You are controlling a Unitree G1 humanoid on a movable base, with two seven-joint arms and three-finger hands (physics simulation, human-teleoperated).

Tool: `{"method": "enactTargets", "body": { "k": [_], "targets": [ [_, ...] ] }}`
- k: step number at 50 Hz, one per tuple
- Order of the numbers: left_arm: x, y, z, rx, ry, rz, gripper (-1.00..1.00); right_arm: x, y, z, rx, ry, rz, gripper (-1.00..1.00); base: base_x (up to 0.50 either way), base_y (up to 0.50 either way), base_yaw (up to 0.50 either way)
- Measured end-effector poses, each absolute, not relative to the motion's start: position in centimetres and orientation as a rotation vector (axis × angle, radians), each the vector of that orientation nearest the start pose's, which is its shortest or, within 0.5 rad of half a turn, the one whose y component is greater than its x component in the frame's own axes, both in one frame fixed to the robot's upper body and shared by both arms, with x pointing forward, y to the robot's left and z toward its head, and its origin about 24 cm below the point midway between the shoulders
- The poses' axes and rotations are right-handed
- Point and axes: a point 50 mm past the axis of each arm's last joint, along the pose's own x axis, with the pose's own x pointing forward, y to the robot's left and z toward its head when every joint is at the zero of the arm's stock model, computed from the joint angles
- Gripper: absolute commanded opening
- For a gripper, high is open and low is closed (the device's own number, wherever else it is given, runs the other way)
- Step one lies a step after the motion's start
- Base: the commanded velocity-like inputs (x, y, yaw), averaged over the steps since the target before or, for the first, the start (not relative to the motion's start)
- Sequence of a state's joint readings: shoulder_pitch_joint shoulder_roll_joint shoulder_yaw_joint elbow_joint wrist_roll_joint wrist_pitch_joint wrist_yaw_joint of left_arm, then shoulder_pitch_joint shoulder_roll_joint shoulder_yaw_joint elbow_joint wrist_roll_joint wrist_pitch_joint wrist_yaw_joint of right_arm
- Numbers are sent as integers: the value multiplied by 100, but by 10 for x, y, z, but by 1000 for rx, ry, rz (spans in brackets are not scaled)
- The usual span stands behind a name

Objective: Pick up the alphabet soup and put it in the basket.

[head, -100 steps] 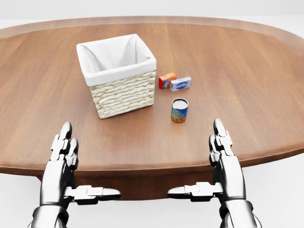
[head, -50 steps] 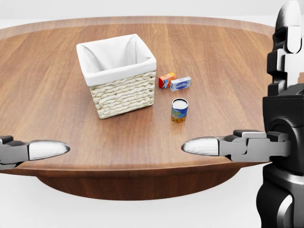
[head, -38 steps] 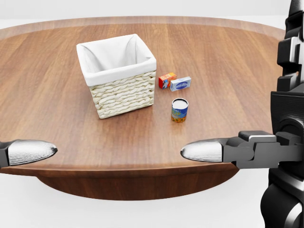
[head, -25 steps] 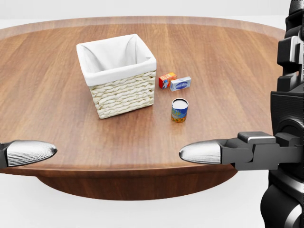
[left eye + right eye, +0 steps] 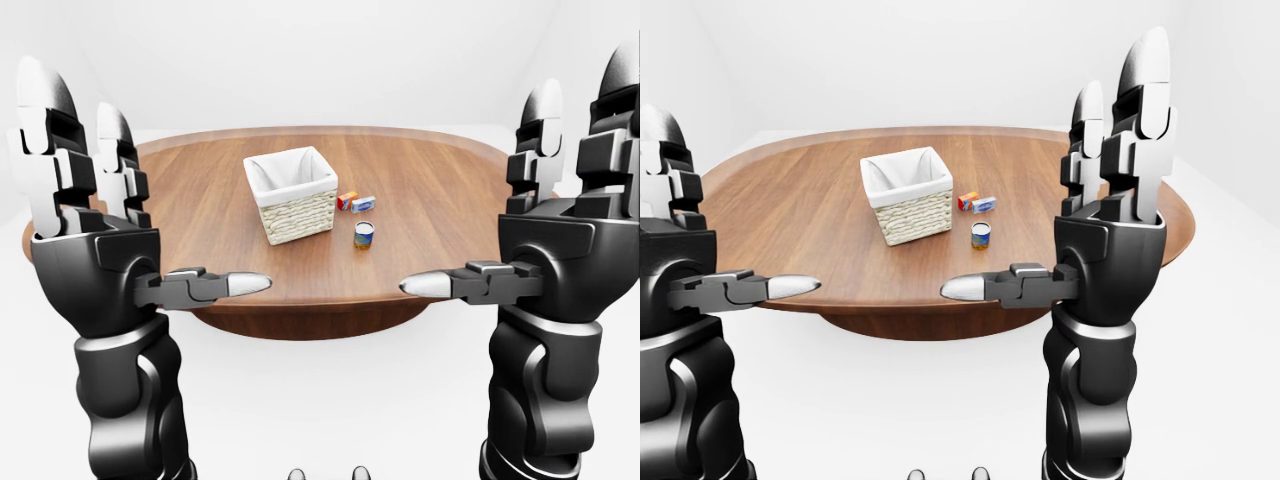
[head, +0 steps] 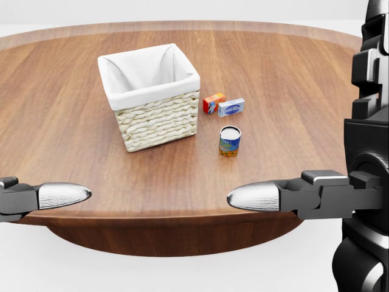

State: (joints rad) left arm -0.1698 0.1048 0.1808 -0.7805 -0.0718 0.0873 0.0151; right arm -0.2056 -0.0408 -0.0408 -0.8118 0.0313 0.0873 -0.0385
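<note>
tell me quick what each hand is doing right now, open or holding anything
Left hand: open, fingers raised, holding nothing.
Right hand: open, fingers raised, holding nothing.

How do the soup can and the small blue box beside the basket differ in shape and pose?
The round blue-and-yellow alphabet soup can stands upright, alone; the flat blue-and-white rectangular box lies on its side beside a small orange box. The can is taller, the box lower. Both rest on the wooden table, right of the wicker basket.

Setting: bare simulated test room, not a furnished home. Plain white walls and white floor surround one oval wooden worktop; lighting is flat and even, surfaces rendered clean.
</note>
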Motion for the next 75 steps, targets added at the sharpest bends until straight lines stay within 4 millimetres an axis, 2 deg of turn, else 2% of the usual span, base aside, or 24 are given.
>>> {"method": "enactTargets", "body": {
  "k": [17,34,75],
  "targets": [
    [203,177,236,75,-853,78,100,198,-150,249,55,-934,0,100,4,0,0],
    [204,175,235,80,-843,69,100,197,-152,250,108,-939,-8,100,49,7,0],
    [205,173,234,87,-839,62,100,200,-149,245,91,-907,-2,100,50,8,0]
  ]
}}
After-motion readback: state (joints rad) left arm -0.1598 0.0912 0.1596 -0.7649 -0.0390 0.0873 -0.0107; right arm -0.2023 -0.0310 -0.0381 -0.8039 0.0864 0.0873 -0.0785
